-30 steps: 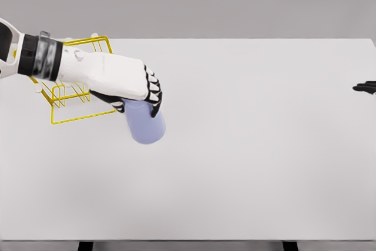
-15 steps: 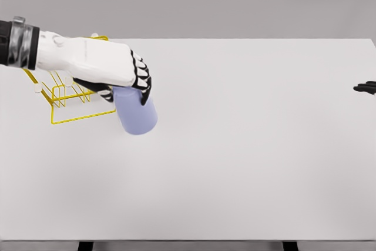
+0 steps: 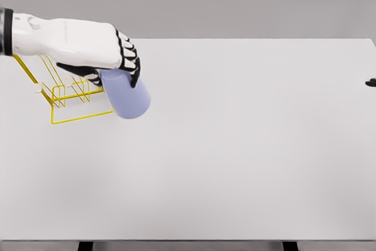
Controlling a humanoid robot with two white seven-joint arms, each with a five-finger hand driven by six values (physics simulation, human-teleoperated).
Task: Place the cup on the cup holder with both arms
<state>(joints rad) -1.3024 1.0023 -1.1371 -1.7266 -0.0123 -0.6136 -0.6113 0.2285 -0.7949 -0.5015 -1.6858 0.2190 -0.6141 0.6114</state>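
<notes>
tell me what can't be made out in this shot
Head view only:
- Right hand: cut off by the right edge, fingers unreadable.
- Yellow cup holder: its upper part hidden behind the left hand.
- Cup: its top covered by that hand.

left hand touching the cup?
Touching: head view shows the left hand with its fingers wrapped over the cup, no gap.

Left hand extends from the left edge, fingers curled downward. Right hand barely visible at right edge.
</notes>
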